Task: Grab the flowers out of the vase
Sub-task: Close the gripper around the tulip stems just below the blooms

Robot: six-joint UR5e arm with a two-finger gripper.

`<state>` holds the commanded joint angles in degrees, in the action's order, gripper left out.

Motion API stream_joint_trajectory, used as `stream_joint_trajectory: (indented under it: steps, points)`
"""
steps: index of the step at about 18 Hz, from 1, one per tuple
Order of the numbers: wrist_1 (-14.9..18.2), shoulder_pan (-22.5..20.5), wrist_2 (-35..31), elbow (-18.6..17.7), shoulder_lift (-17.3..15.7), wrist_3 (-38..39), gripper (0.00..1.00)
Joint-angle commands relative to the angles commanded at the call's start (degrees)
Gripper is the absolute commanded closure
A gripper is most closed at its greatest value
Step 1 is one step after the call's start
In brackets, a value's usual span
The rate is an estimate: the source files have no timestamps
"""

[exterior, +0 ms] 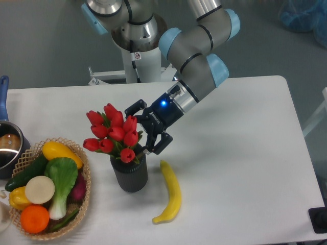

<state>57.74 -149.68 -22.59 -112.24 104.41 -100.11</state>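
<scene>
The flowers (pixel 110 133), red tulips with green leaves, stand in the dark ribbed vase (pixel 130 176) left of the table's middle. They lean a little to the left. My gripper (pixel 139 129) comes in from the right at the height of the blooms. It is open. One finger sits behind the bunch and the other in front, just above the vase's rim. The rightmost tulips lie between the fingers and seem pressed by them. The stems are hidden inside the vase.
A yellow banana (pixel 171 196) lies just right of the vase. A woven basket (pixel 85 176) of vegetables and fruit sits at the left front. A metal pot (pixel 7 145) is at the left edge. The robot base (pixel 138 56) stands behind the table.
</scene>
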Motion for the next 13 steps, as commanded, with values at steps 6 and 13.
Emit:
stream_joint_trajectory:
  steps: [6,13]
  points:
    - [0.0,0.6,0.0,0.8,0.5,0.3,0.00]
    - [-0.2,1.4,0.2,1.2,1.1,1.1,0.32]
